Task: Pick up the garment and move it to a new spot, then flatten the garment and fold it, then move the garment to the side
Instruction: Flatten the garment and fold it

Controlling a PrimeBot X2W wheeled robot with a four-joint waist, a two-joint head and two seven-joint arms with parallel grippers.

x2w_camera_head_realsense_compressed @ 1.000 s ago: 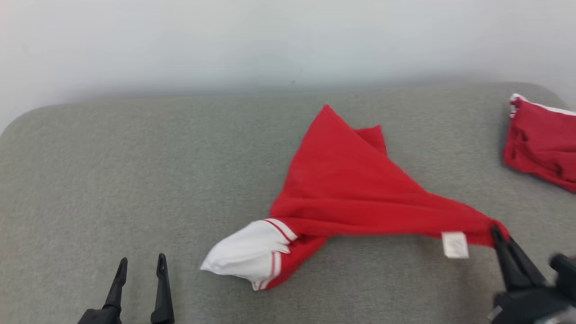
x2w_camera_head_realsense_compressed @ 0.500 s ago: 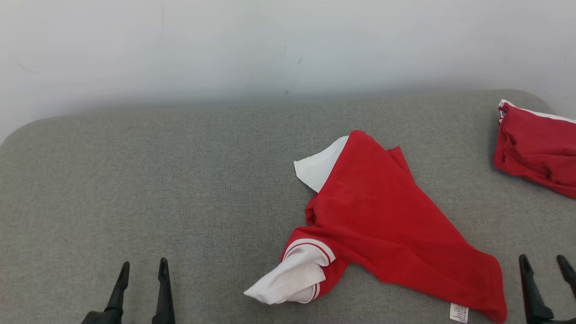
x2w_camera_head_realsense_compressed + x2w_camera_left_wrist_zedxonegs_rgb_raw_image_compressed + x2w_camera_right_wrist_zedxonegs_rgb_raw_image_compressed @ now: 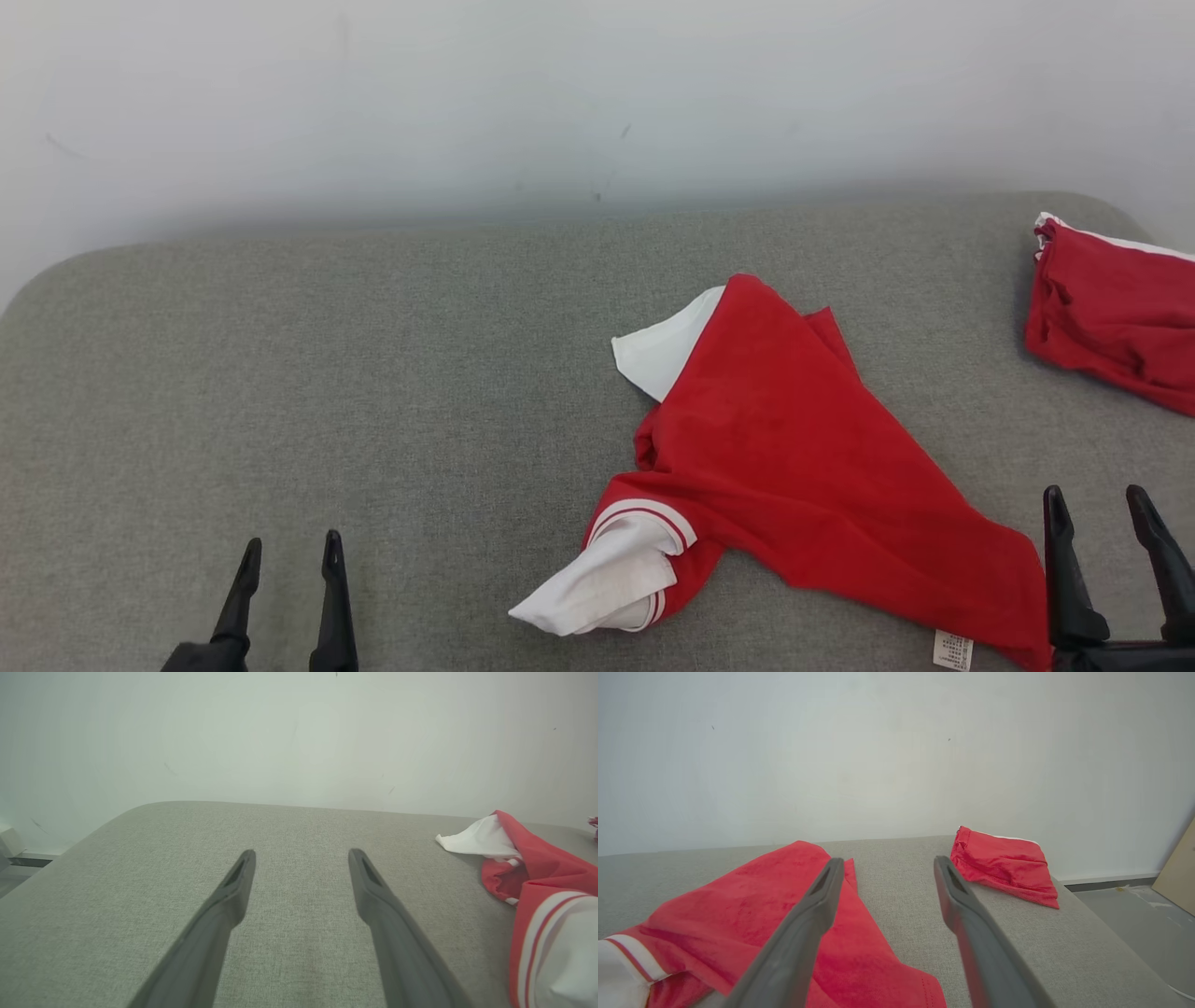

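One red knit garment with white sleeves (image 3: 794,467) lies crumpled on the grey fabric-covered surface (image 3: 327,392), right of centre in the head view. The red cloth runs from a peak on the wall side down to a hem corner at the near right.

Sleeves counted: two. The far white sleeve (image 3: 658,350) pokes out from under the red cloth's upper left edge. The near white sleeve (image 3: 597,588), bunched, has a red-and-white striped band where it joins the body. One small white care label (image 3: 952,649) hangs at the hem.

Right gripper (image 3: 1097,504): two dark fingers spread apart, holding nothing, standing just beside the near-right hem corner. They do not touch the cloth. In the right wrist view one finger crosses in front of the red cloth, and bare grey surface shows between the two.

Left gripper (image 3: 291,546): two dark fingers parted, empty, over bare grey surface, well apart from the garment.

One second red cloth bundle with a white edge (image 3: 1111,317) sits at the surface's far right corner, apart from the garment. A pale wall (image 3: 467,93) stands behind. One tan board (image 3: 1181,868) leans beyond the surface's right end.
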